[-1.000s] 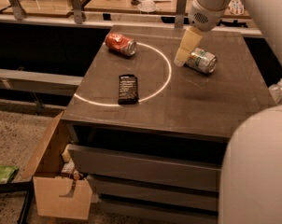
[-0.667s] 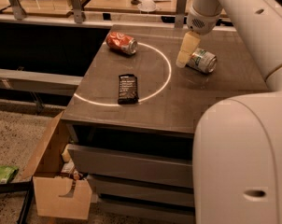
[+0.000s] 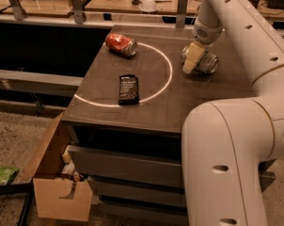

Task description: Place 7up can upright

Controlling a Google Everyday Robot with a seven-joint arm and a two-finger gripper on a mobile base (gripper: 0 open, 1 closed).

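The 7up can (image 3: 206, 61) is a silver-grey can lying on its side at the back right of the dark table top (image 3: 156, 102). My gripper (image 3: 191, 60) hangs down from the white arm and sits right over the can's middle, with one cream finger (image 3: 191, 58) in front of it. The arm's large white body fills the right side of the camera view.
A red-orange can (image 3: 121, 44) lies on its side at the back left of the table. A black snack packet (image 3: 128, 89) lies near the middle. A white arc is marked on the top. A cardboard box (image 3: 57, 182) stands on the floor at the lower left.
The arm's body has swung further into view on the right. The gripper has moved down over the can, and the can has not visibly moved.
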